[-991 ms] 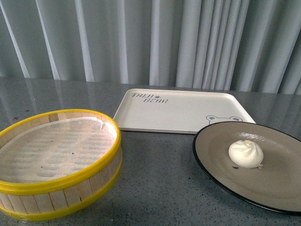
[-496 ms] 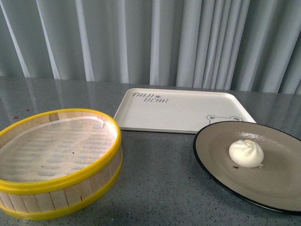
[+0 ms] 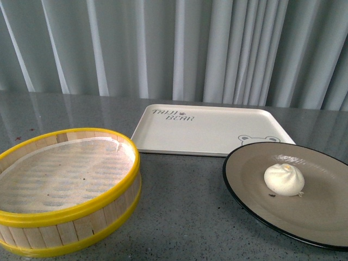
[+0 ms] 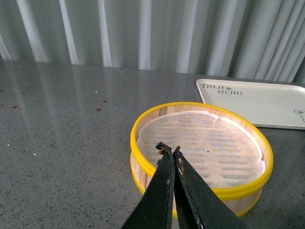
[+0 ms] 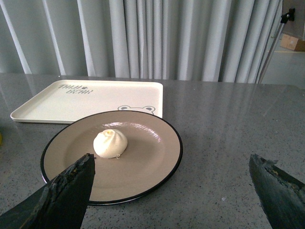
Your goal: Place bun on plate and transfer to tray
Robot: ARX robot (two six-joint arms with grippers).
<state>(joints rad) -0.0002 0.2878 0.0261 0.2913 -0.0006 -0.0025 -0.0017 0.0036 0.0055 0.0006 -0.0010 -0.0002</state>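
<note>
The white pleated bun point(image 3: 284, 179) lies on the beige plate point(image 3: 326, 212) with a black rim, at the front right of the grey table. The cream tray point(image 3: 206, 130) with "BEAR" lettering lies flat just behind the plate. In the right wrist view the bun point(image 5: 110, 142) sits on the plate point(image 5: 143, 167), with the tray point(image 5: 71, 102) beyond it. My right gripper point(image 5: 171, 167) is open wide and empty, hovering near the plate's near rim. My left gripper point(image 4: 170, 149) is shut and empty, above the near rim of the bamboo steamer. Neither gripper shows in the front view.
A round yellow-rimmed bamboo steamer point(image 3: 32, 217) with a white liner stands at the front left, also in the left wrist view point(image 4: 238, 191). Grey curtains hang behind the table. Bare tabletop lies between steamer and plate.
The front view has shifted slightly, so everything sits a few pixels lower. The bun, plate, tray and steamer keep their places relative to each other.
</note>
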